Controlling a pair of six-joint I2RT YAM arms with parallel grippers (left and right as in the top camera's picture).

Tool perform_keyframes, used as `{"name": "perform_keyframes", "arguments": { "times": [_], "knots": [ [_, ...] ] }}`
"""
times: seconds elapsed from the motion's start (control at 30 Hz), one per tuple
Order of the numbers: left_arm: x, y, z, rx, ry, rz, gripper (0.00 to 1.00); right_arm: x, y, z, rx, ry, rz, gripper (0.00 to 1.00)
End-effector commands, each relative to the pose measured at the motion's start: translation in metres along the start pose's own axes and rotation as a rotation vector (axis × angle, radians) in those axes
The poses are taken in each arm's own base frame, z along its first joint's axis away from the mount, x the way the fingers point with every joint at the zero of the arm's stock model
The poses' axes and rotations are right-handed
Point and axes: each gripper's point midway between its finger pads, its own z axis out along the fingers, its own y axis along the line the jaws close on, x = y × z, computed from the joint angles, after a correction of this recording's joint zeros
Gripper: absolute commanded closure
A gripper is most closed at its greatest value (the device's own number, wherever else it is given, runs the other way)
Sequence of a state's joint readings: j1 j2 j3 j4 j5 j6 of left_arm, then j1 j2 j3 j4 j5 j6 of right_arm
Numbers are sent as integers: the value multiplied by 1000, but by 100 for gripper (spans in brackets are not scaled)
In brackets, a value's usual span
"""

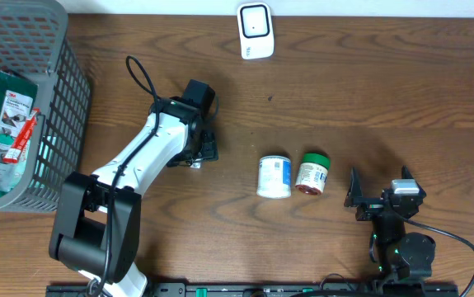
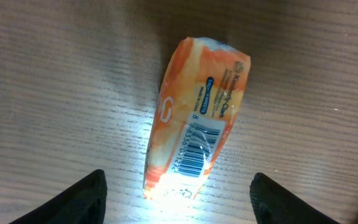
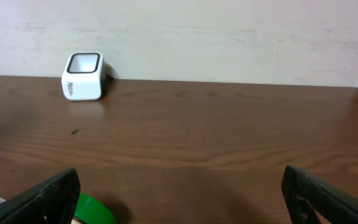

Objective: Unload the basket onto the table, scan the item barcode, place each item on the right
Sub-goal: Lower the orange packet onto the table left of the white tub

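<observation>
An orange packet [image 2: 194,118] is pictured lying flat on the wooden table [image 1: 385,99], directly beneath the left gripper [image 2: 179,190]. In the left wrist view its long axis is seen running from the lower left to the upper right, only slightly off the frame's vertical. The crimped, paler end is pointed away from the camera and the glare-lit end is turned toward it. The barcode [image 2: 197,149] is turned upward, printed on the half nearer the camera, with its bars laid across the packet's length.

The left gripper is held open above the packet. Its 2 dark fingers [image 2: 85,199] are set well apart on either side, and neither is seen touching the wrapper. In the overhead view the packet is hidden by that arm.

The white scanner [image 1: 255,31] is stood at the far edge of the table, well apart from the packet. A white tub [image 1: 274,176] and a green-lidded jar [image 1: 312,172] are laid side by side near the table's middle. A grey basket [image 1: 55,99] holding packaged goods is placed at the left edge.

The right gripper [image 3: 182,199] is parked well above the table near the jar, its fingers spread wide with nothing held between them.
</observation>
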State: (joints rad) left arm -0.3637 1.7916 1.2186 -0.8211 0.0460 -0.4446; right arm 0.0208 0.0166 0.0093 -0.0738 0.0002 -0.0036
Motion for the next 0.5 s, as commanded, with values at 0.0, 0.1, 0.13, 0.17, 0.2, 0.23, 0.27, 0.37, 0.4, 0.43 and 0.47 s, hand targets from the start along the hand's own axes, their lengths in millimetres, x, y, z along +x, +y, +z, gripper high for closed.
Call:
{"name": "perform_keyframes", "arguments": {
  "times": [0.0,0.1,0.13,0.17,0.2,0.23,0.27,0.37,0.4,0.43,0.47],
  "knots": [
    [2,2,3,-14,5,4,25,1,-3,0,16,1,4,1],
    [0,1,2,-11,0,4,22,1,-3,0,16,1,4,1],
    [-1,1,1,-10,-3,2,22,1,-3,0,16,1,4,1],
    [-3,1,-1,-8,-6,2,22,1,-3,0,16,1,4,1],
    [-4,0,-2,-6,-9,2,22,1,-3,0,16,1,4,1],
    [-6,-1,-5,-4,-13,7,22,1,-3,0,16,1,4,1],
    [-7,-2,-7,-2,-16,15,22,1,-3,0,16,1,4,1],
    [-13,-5,-18,7,-35,37,21,1,-3,0,16,1,4,1],
    [-16,-5,-22,11,-43,38,21,1,-3,0,16,1,4,1],
    [-20,-5,-29,16,-55,35,21,1,-3,0,16,1,4,1],
    [-23,-5,-33,19,-64,33,21,1,-3,0,16,1,4,1]
  ]
}}
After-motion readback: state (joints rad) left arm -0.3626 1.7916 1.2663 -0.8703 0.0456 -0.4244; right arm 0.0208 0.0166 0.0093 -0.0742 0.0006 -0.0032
